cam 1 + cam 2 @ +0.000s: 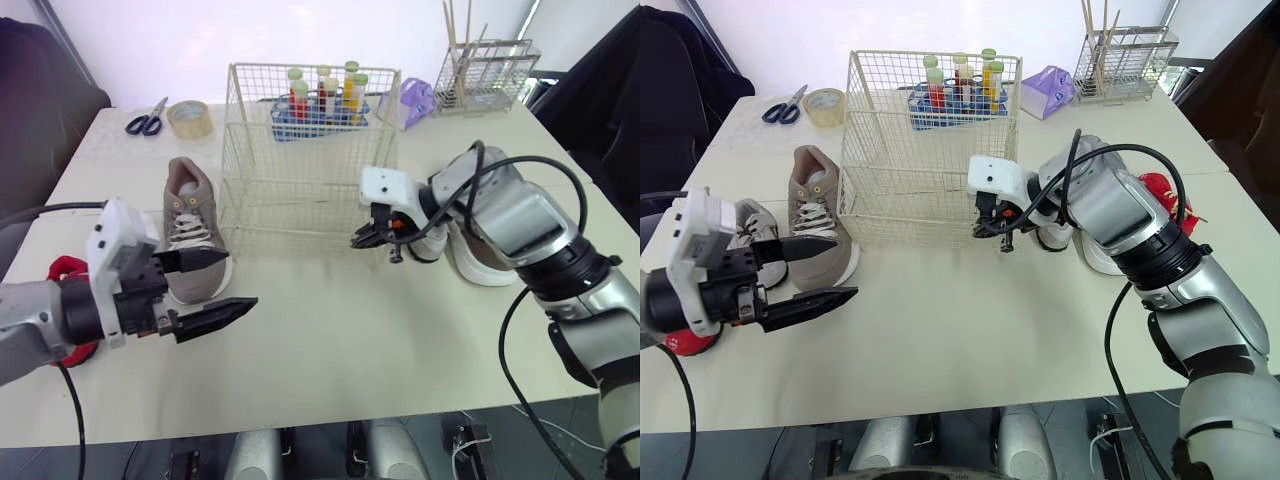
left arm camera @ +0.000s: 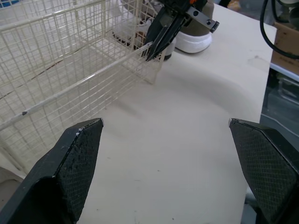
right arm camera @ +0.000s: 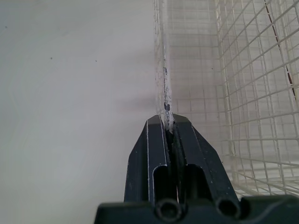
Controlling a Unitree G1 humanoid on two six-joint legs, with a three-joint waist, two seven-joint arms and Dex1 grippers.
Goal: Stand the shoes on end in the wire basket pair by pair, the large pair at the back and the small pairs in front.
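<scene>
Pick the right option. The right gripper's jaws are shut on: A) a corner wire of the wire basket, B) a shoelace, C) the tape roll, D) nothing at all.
A: the right gripper has its jaws pinched on a wire at the corner of the wire basket.

The light was bright and even, apparently coming from above and from beyond the table [image 1: 400, 330], where the white backdrop [image 1: 150, 40] was blown out to plain glare. Shadows were soft and faint: a pale smudge lay on the table just beside the wire basket [image 1: 300, 180], with no hard edges anywhere.
</scene>
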